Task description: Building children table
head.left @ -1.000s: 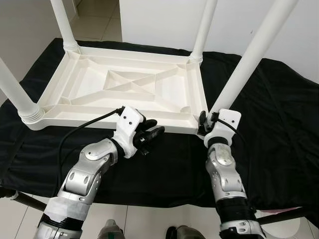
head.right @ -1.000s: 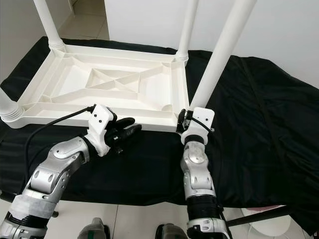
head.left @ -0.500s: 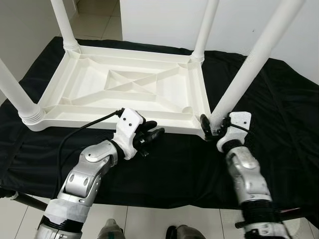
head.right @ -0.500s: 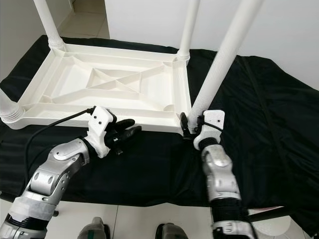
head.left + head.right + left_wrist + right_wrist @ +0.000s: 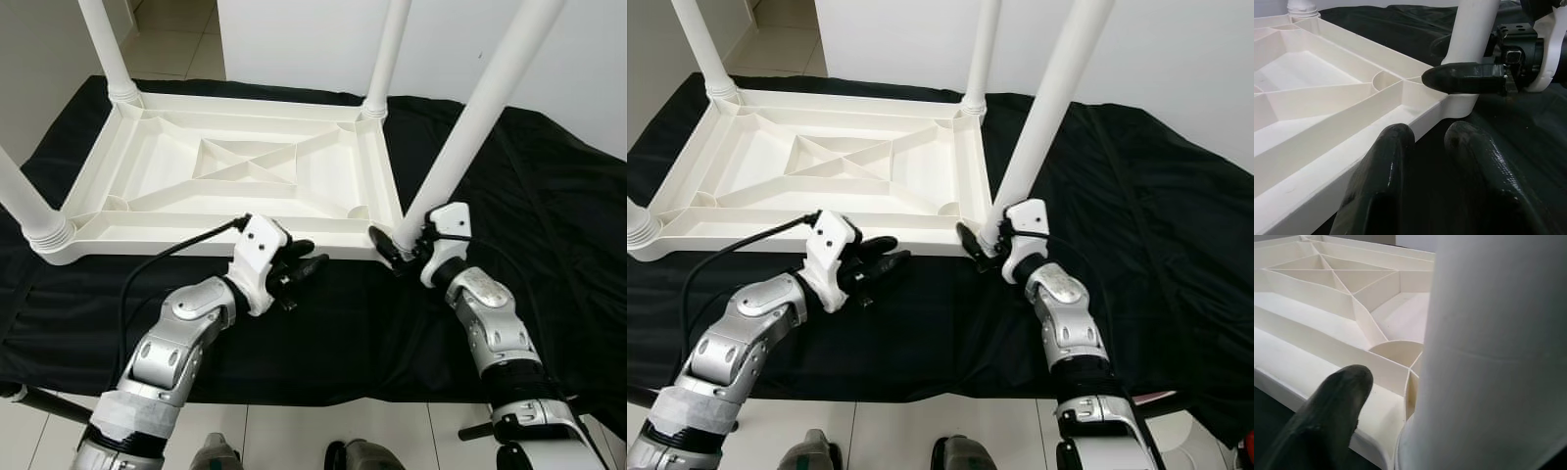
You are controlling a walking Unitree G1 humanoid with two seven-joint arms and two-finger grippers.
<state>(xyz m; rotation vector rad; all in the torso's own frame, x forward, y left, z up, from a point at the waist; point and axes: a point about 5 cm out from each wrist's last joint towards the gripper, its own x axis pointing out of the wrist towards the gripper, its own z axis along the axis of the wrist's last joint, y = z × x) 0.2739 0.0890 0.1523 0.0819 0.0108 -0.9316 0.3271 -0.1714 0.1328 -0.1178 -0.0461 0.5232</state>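
**Upturned table, right gripper at near-right leg base**

Black cloth (image 5: 549, 196) covers the work surface; its far-left and right edges run out of frame. White plastic table top (image 5: 245, 171) lies upside down on it, ribbed underside up, filling the left and centre. Four white legs stand up from its corners, all cut off by the edges of the frame: far-left leg (image 5: 106, 49), far-right leg (image 5: 384, 59), near-left leg (image 5: 24, 201) partly cropped at the left edge, near-right leg (image 5: 480, 108) leaning toward the right.

Right gripper (image 5: 397, 250) sits at the base of the near-right leg, fingers either side of it. One finger (image 5: 1464, 78) lies across the front of the leg base; the other is hidden behind the leg. Whether it clamps the leg or just brackets it, cannot tell.

Left gripper (image 5: 299, 266) hovers just off the near rim of the table top, left of the right gripper, holding nothing. Its fingers (image 5: 1381, 166) are a small gap apart, tips close to the rim; contact is hard to make out.

Black cable (image 5: 167, 257) loops from the left wrist across the near rim.
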